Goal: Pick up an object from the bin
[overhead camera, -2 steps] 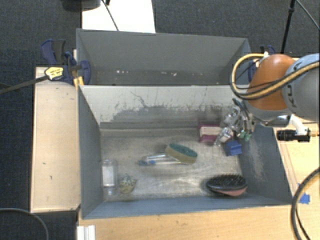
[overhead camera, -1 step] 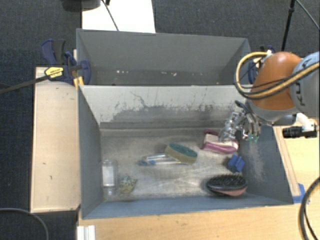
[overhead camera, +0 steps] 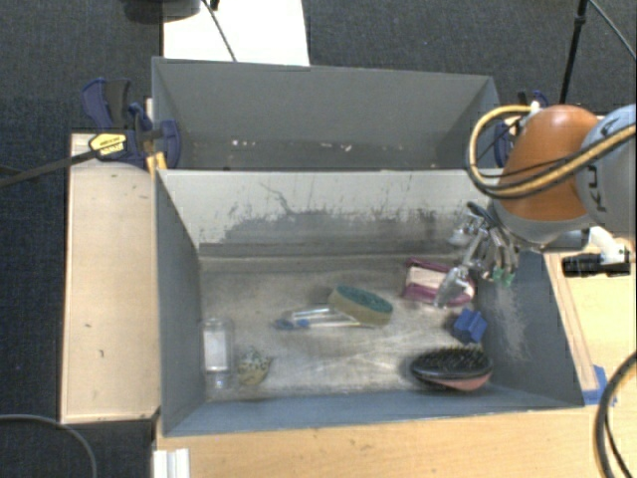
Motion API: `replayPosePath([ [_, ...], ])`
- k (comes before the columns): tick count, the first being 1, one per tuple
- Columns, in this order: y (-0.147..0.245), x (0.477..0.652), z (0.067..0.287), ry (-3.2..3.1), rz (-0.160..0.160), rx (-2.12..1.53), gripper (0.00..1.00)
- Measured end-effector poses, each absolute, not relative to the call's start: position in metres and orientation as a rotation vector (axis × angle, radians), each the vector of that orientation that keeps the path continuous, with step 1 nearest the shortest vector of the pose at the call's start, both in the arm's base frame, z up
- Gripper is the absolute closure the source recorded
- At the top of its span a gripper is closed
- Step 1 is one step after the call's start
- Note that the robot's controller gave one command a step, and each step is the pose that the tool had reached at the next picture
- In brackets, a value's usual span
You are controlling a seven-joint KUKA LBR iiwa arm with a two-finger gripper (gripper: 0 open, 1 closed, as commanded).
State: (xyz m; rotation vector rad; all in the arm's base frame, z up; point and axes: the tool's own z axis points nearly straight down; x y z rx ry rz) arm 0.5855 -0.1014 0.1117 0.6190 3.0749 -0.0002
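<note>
- The gripper (overhead camera: 466, 279) is hanging low at the right end of the bin (overhead camera: 299, 222), under the orange cover (overhead camera: 542, 162). From where I am standing I cannot tell whether it is released or clenched, and I am seeing nothing in its grasp.
- It is sitting right at the edge of a purple-and-white packet (overhead camera: 426, 281), which is lying on the floor at the right, towards the back wall. I am taking that as the likeliest thing to pick.
- To do this well, it is probably needing to shift a little to the left in this view, so it is coming down centred on the packet rather than on its corner. A grip on the corner is risking a nudge or a tilt.
- A small blue block (overhead camera: 468, 325) is lying just in front of the gripper, and a black brush (overhead camera: 451, 368) is resting near the front right corner. Both are close enough that a straight drop and a straight lift are looking safer than any sweep.
- The right wall is close by, so there is little room to swing on that side.
- Further left, well apart, a green sponge (overhead camera: 361, 305) is lying against a blue tube (overhead camera: 307, 318), with a clear bottle (overhead camera: 216, 352) at the far left end.
</note>
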Motion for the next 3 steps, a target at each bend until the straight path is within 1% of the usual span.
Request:
replayPosePath([
  [1, -0.097, 0.574, 0.074, 3.032, 0.001, 0.829, 0.00],
  [2, -0.097, 0.576, 0.075, 3.029, 0.001, 0.826, 1.00],
  [3, -0.090, 0.581, 0.217, 3.076, 0.000, 0.592, 1.00],
])
